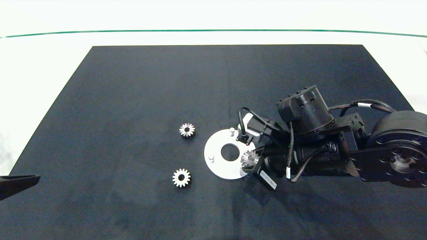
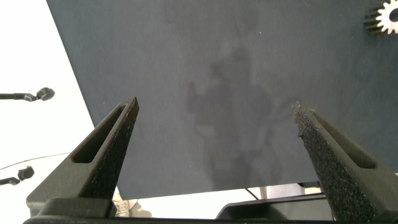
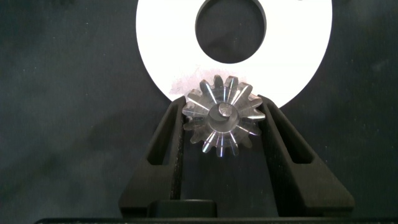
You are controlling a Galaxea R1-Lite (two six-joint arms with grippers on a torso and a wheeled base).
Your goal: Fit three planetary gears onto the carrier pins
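Right, head view: right gripper [image 1: 251, 159] over the white disc [image 1: 217, 165], fingers clamped on a gear [image 1: 249, 157] at the disc's near-right edge, w/ two pins [image 1: 232, 130] bare and two gears [image 1: 186, 129] loose on the worktop [image 1: 133, 100]. Left wrist: left gripper [image 2: 214, 134] parked, fingers wide apart, nothing between. Right wrist: gear's bore looks filled, prob. seating on the third pin; next, release cleanly.

The right gripper [image 1: 252, 159] covers the disc's [image 1: 217, 146] third pin. A gear [image 2: 384, 17] is cut off in the left wrist view; the disc's far side is cut off in the right wrist view.
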